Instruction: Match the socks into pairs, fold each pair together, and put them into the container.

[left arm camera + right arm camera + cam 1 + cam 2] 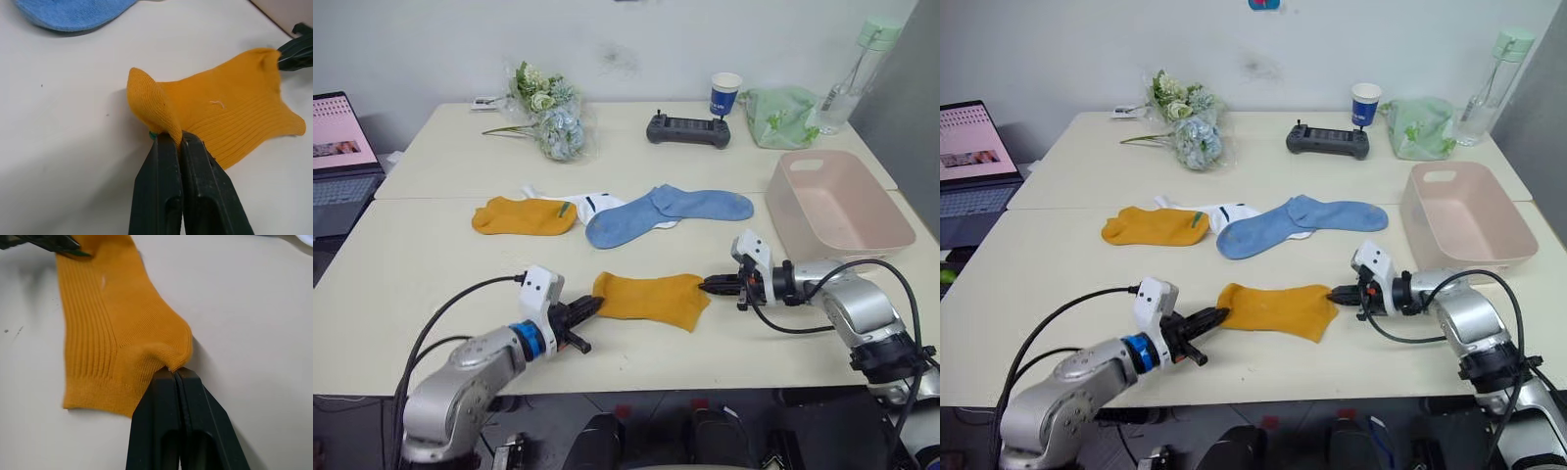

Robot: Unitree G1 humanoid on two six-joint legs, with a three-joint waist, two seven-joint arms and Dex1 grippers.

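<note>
A mustard-yellow sock (651, 298) lies stretched near the table's front edge, held at both ends. My left gripper (594, 305) is shut on its left end (161, 122). My right gripper (709, 286) is shut on its right end (171, 357). Further back lie a second mustard-yellow sock (523, 215), a white sock (592, 203) partly covered, and light blue socks (666, 211) overlapping each other. The pale pink container (837, 206) stands empty at the right.
At the back of the table are a flower bunch (548, 113), a black controller (688, 129), a blue-and-white paper cup (724, 94), a pale green cloth bag (783, 116) and a bottle (857, 69). A laptop (340, 157) sits off the left.
</note>
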